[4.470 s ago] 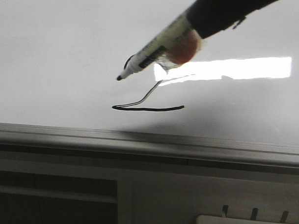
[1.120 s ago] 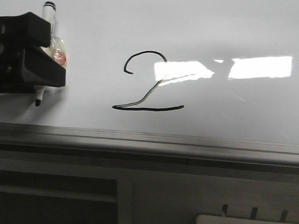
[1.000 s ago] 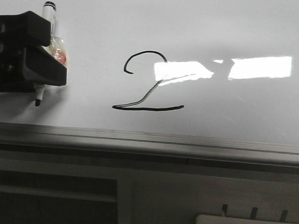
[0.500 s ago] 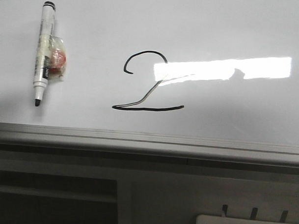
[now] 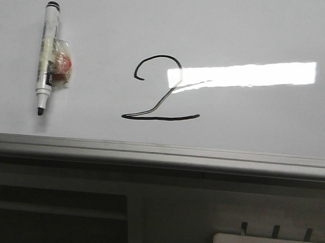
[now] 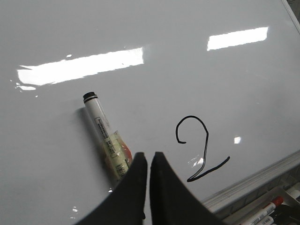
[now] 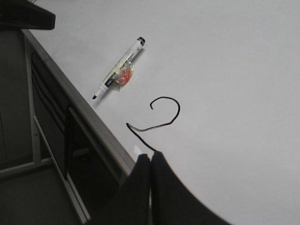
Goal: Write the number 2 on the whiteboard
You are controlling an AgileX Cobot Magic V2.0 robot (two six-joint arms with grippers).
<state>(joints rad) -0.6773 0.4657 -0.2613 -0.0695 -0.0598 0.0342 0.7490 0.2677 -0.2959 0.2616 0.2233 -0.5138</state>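
**2 drawn, marker down — pincers drawn back**

2 [image 5: 161, 88] complete on whiteboard [image 5: 251, 28]: curled top, diagonal, long flat base stroke running just above the near edge rail, roughly mid-board. Part of the diagonal lost under glare in front view; reads continuous in left wrist view [image 6: 200, 147].

Marker [image 5: 48, 56] lying flat on board toward the left edge, well apart from the 2, tip toward the near rail, uncapped. Orange blob wrapped at mid-barrel, nature unclear.

Left pincer [image 6: 147, 161] clenched, empty, drawn back out of the front view. Right pincer [image 7: 150, 161] clenched, empty, drawn back out of the front view, away from the base stroke.

Judgement: task essentially finished; pincers already pulled back. Keep the right pincer clear of the base stroke, fresh ink likely smears. Avoid nudging the marker; round barrel on glossy board may roll toward the rail.
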